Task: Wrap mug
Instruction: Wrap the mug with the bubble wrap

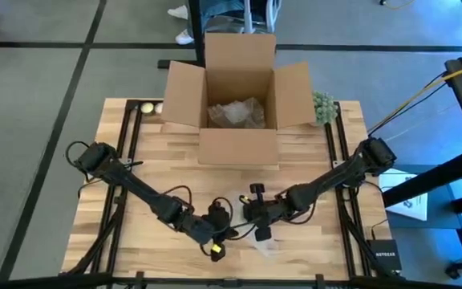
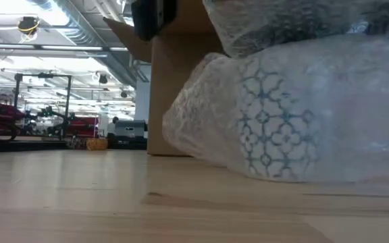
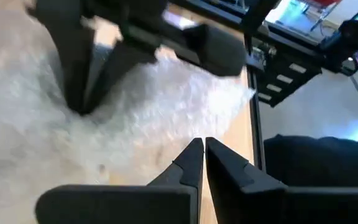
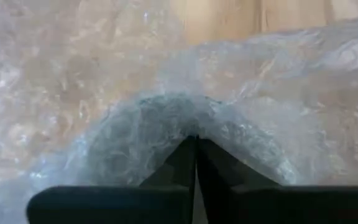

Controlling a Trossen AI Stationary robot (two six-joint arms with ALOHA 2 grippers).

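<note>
Open cardboard box (image 1: 239, 88) at table's (image 1: 311, 168) far edge, crumpled clear packing inside. Green bumpy ball (image 1: 322, 107) just beside box's right flap. Two pale balls (image 1: 151, 108) at far left corner. White laptop (image 1: 411, 205) off table's right side.

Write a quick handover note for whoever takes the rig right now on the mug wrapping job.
Left tool: shut, holding nothing visible, over the bubble wrap at the table's front edge.
Right tool: shut, pinching the wrap over the mug.
Done: the patterned mug lies covered in wrap.
Left: finish folding the loose wrap; the open box waits at the back, with some wrap already inside.
</note>
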